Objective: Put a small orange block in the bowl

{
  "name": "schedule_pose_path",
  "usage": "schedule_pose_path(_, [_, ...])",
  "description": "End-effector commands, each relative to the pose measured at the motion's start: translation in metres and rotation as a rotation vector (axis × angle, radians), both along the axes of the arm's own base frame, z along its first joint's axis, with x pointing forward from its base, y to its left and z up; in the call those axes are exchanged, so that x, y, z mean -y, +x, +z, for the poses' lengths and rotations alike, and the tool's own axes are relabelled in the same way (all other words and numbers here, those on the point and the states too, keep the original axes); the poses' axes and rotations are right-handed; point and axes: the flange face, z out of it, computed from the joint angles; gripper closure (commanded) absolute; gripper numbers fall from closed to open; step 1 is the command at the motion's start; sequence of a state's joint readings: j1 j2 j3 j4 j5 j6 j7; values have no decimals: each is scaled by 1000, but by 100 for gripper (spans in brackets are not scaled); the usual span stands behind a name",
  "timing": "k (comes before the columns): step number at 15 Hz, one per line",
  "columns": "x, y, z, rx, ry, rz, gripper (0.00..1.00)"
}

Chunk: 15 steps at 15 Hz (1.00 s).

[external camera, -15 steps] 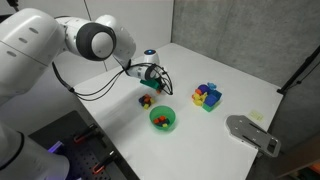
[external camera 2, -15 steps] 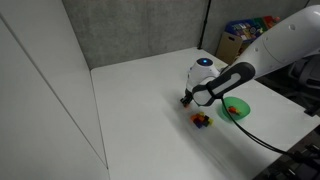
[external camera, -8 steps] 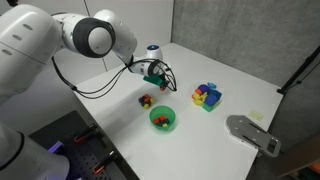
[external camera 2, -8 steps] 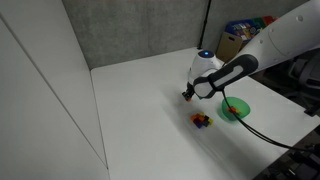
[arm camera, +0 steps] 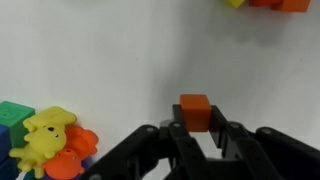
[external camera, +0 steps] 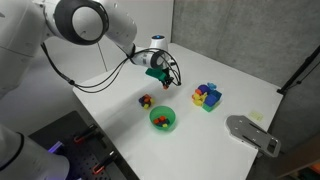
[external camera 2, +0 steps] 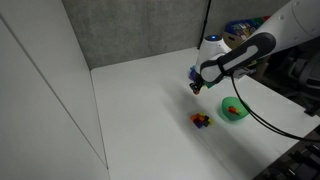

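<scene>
My gripper [arm camera: 195,128] is shut on the small orange block [arm camera: 195,110], which sits between the fingertips in the wrist view. In both exterior views the gripper [external camera: 163,81] [external camera 2: 195,88] hangs above the white table, apart from it. The green bowl [external camera: 171,125] [external camera 2: 241,115] stands on the table below and toward the front of the gripper, with several small blocks inside. The block itself is too small to make out in the exterior views.
A small pile of tiny blocks [external camera: 145,100] [external camera 2: 202,120] lies near the bowl. Larger yellow, blue and purple blocks [external camera: 207,96] sit further along the table. A grey device [external camera: 252,132] lies at the table's edge. Colourful pieces [arm camera: 45,140] show at the wrist view's lower left.
The gripper has risen from the table beside the small pile and moved right and up, carrying the orange block. The bowl and piles have not moved.
</scene>
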State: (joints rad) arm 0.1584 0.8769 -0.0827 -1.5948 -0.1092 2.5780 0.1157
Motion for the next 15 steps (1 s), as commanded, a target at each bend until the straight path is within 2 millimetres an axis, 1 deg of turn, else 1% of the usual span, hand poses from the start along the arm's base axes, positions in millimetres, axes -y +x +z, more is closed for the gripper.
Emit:
schedule_pose_path(1, [27, -31, 21, -51, -10, -37, 89])
schedule_pose_path(5, [58, -65, 34, -86, -22, -86, 90])
schedule_pose_path(10, [88, -108, 50, -130, -35, -140, 90])
schedule_pose_path(12, [99, -123, 50, -149, -40, -159, 89])
schedule_pose_path(15, [114, -139, 41, -165, -46, -175, 89])
